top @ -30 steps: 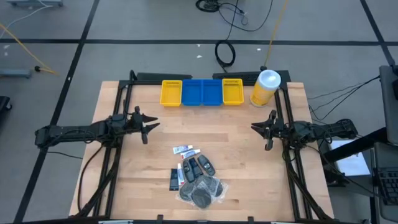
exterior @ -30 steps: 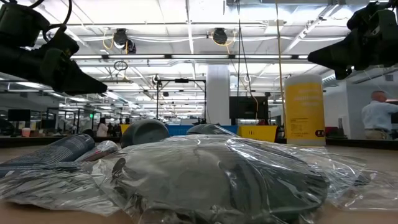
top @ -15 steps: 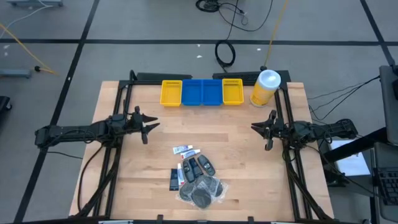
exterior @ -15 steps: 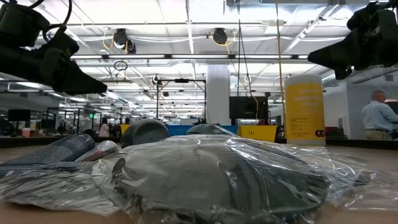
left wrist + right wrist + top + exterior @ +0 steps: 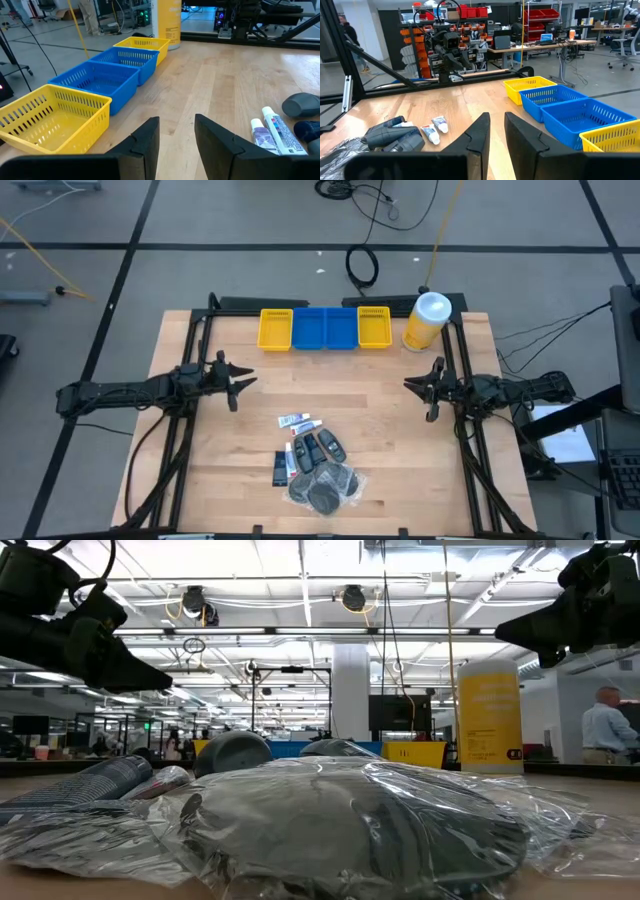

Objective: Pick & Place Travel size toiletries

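Between the open left pincer [image 5: 243, 383] and open right pincer [image 5: 412, 385], the toiletries [image 5: 315, 464] lie untouched; nothing has moved, so picking hasn't begun.

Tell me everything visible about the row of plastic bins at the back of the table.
The row of bins stands at the table's far edge: four mesh-walled plastic baskets side by side, touching, a yellow bin at one end, two blue bins in the middle, a second yellow one beside the yellow canister. All stand upright and look empty in the left wrist view. Neither gripper is near them.
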Robot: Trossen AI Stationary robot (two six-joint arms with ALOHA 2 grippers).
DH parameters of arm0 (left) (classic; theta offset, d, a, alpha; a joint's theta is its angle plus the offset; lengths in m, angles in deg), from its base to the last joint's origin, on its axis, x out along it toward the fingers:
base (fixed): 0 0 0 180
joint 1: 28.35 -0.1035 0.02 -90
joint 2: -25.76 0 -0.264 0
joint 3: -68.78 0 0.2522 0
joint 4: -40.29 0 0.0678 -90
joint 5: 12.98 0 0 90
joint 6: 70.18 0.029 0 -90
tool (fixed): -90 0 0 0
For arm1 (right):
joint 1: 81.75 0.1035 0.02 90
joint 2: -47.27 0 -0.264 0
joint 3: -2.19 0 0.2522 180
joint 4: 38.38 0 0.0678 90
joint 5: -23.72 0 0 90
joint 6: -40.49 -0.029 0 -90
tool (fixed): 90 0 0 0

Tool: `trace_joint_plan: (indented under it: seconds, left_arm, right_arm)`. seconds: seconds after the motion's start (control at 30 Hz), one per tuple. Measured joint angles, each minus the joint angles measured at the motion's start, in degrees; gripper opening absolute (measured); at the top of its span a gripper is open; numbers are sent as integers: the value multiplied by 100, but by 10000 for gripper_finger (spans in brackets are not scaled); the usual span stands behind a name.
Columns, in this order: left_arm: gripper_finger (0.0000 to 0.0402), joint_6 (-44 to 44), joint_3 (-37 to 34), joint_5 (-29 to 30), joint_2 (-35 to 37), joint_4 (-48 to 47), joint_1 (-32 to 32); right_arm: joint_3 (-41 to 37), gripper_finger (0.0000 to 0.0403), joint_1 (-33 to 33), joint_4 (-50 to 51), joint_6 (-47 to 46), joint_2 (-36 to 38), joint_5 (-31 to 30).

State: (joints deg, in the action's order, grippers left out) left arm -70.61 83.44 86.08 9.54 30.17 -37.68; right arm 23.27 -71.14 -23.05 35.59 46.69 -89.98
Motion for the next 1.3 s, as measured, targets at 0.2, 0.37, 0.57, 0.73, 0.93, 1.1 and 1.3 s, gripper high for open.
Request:
trace_joint_plan:
  seconds: [0.2, 0.37, 0.57, 0.73, 0.93, 1.1, 1.3]
  left_arm:
    - [124, -1, -1, 0, -1, 0, -1]
    - [124, -1, -1, 0, 1, 0, -1]
    - [124, 17, -1, 0, -1, 12, -1]
    - [124, 18, -1, 0, 1, 20, -1]
    - [124, -146, 1, -4, -1, 253, 0]
    - [124, -286, 1, 44, -1, 602, -1]
    - [124, -314, 1, 149, 1, 1172, -1]
  right_arm:
    - [0, 50, 0, -2, 1, 2, 1]
    - [0, 50, -1, -56, 0, 2, -1]
    - [0, 50, -1, -163, -1, 2, -1]
    - [0, 50, -1, -399, -184, 2, 3]
    - [0, 50, -1, -369, -647, 0, 1]
    - [1, 50, -1, -413, -655, -88, -3]
    - [-2, 50, 1, -1742, -426, -1231, 3]
